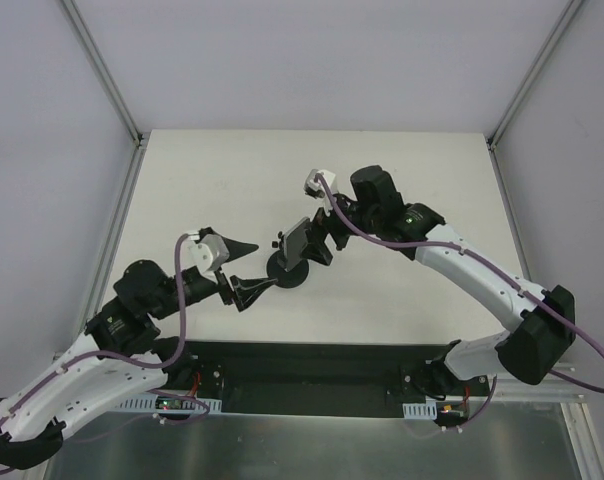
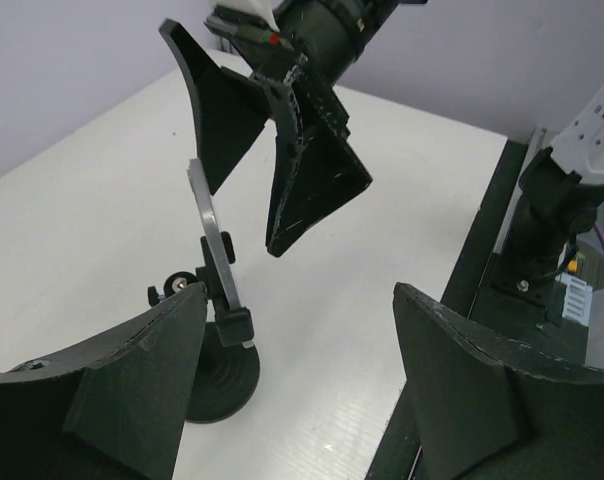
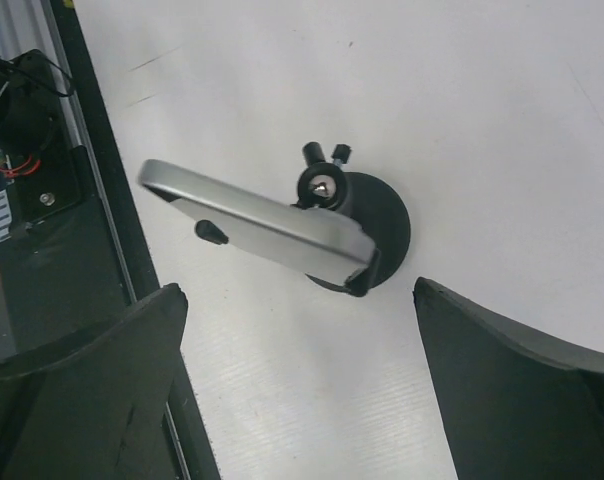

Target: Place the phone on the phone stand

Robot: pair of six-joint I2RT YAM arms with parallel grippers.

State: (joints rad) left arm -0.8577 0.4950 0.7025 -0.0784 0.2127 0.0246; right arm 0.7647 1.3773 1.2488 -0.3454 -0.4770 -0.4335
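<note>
The phone [image 3: 262, 225], thin and grey-backed, leans on the phone stand [image 3: 390, 232]; left gripper [image 2: 300, 295] and right gripper [image 3: 297, 290] gape empty.

White arms [image 1: 482, 275], black joints [image 1: 537, 340], purple cables [image 1: 367, 238].

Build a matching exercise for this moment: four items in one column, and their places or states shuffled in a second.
1. thin dark rectangular smartphone
2. black round-based phone stand
3. left end effector
4. right end effector

A. open, left of the stand in the top view
B. propped tilted on the stand, ungripped
C. open, right of the phone in the top view
D. base flat on the white table

Pairs: 1-B, 2-D, 3-A, 4-C
</note>
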